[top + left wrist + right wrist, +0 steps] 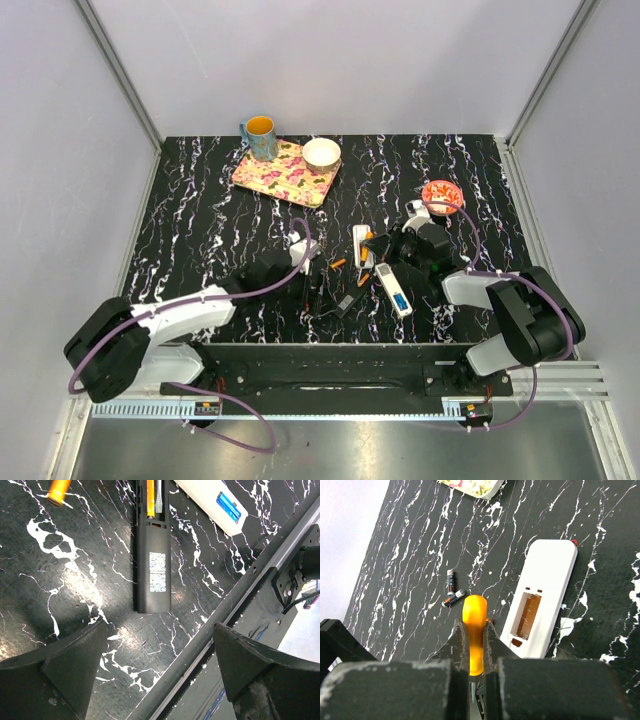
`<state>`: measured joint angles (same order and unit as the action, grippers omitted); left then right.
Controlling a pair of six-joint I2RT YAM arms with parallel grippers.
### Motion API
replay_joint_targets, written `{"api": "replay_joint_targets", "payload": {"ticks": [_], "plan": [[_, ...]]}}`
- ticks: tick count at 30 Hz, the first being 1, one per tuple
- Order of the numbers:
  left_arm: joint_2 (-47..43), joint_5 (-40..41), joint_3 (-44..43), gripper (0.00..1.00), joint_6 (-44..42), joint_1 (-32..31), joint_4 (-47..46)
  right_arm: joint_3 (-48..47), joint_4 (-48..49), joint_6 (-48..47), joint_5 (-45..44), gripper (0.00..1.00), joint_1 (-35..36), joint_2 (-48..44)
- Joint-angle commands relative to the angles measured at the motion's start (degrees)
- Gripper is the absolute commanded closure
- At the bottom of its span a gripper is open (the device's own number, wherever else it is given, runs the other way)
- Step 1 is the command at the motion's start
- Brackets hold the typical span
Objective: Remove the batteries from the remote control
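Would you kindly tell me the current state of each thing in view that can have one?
Left gripper: open, empty.
Right gripper: shut on an orange-handled screwdriver.
Black remote: compartment open, orange cell inside.
White remote by the right gripper: compartment open, looks empty.
Second white remote: compartment open, blue cell inside.
Mug: upright.

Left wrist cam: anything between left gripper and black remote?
Nothing: left wrist view shows only bare tabletop between the open left gripper and the black remote.
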<state>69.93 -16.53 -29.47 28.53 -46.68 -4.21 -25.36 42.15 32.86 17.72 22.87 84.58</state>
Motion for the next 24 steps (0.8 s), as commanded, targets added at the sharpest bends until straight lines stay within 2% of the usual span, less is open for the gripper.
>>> {"api": "replay_joint_targets", "payload": {"ticks": [1, 7, 11, 20, 24], "plan": [[1.3, -0.6, -1.4, 0.08, -0.8, 0.6, -3.5, -1.2, 3.9, 1.5, 1.5, 1.0, 1.3, 0.7], [5.1, 0.8, -4.2, 0.08, -3.2, 0.6, -2.8, -2.3, 2.1, 0.9, -0.6, 1.0, 1.5, -1.8], [11.4, 0.8, -9.0, 0.08, -5.9, 1.1, -2.6, -3.1, -0.7, 0.1, -3.4, 1.0, 1.3, -4.4], [25.6, -5.0, -13.5, 0.1, -5.5, 1.9, -8.3, 0.0, -6.8, 0.1, -12.1, 1.0, 1.2, -11.0], [26.0, -8.0, -11.9, 0.12, -3.1, 1.1, -11.0, 0.8, -8.6, 1.2, -15.9, 1.0, 1.3, -12.9]]}}
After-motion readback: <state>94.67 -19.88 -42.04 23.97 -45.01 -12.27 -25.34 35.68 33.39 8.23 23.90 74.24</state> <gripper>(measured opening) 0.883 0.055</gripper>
